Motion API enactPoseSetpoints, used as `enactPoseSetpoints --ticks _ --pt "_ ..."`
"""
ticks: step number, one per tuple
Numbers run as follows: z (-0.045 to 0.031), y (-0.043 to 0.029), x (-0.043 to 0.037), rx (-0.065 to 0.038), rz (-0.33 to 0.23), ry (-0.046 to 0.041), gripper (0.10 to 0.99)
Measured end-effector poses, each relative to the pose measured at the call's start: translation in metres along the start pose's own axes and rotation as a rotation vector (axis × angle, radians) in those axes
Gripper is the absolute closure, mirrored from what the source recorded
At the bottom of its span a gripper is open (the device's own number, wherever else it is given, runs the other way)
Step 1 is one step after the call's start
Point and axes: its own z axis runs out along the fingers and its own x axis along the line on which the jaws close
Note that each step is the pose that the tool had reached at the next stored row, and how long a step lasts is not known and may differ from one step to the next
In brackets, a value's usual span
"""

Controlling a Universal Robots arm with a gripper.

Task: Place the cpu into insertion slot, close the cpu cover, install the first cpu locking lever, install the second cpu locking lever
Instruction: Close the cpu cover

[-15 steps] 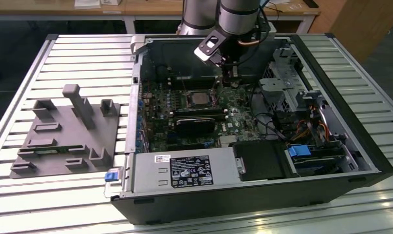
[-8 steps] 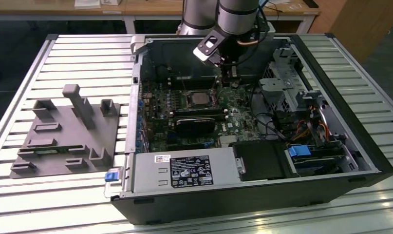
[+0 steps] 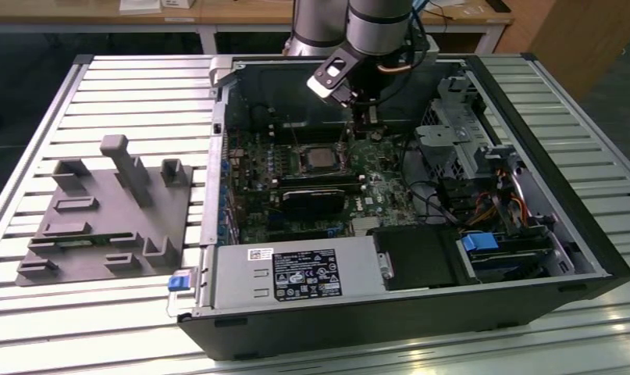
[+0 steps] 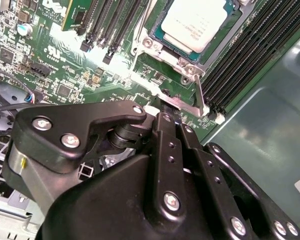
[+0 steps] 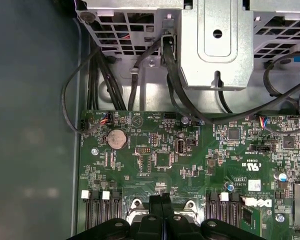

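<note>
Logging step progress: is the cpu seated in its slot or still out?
In: the cpu lies flat on the motherboard, with the cpu cover frame lying around its edges.

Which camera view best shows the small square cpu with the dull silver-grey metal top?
The second wrist view: the cpu sits close up in its socket, metal top clear, partly cropped. The exterior view shows the cpu as a small square on the board.

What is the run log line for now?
cpu: in socket | cpu cover: down over it | gripper: shut, at socket edge beside locking lever
</note>
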Motion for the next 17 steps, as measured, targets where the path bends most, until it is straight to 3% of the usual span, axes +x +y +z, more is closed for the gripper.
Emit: enactPoseSetpoints --ticks 17 --pt "-0.0002 -0.0060 0.0000 0.000 0.000 0.0005 0.973"
